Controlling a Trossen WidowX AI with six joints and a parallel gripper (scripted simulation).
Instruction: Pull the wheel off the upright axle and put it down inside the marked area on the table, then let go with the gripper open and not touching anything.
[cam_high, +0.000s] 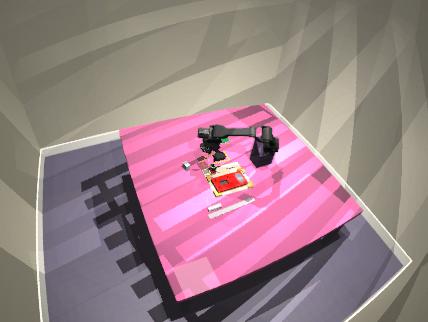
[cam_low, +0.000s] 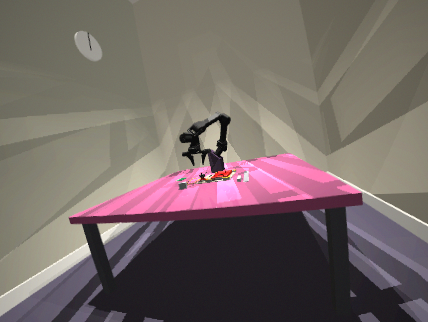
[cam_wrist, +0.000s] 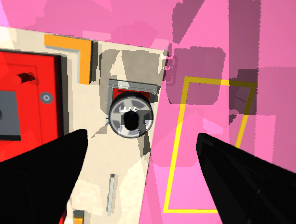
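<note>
Top view looks down on you from high and far, whole desk (cam_high: 260, 225) in frame. Exterior sits low, facing the desk edge. Wrist looks straight down, close; all three share the red board (cam_wrist: 30, 95).

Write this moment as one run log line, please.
phase: approach | gripper: open, empty, above board | wheel: on axle, untouched | marked area: yellow outline, beside wheel, no wheel inside

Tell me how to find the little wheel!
Look on the pink table for the cream board with the red panel. Beside that panel, near the orange corner mark, sits the wheel. It is the only round thing there: silver-grey with a dark hole in its middle.
</note>
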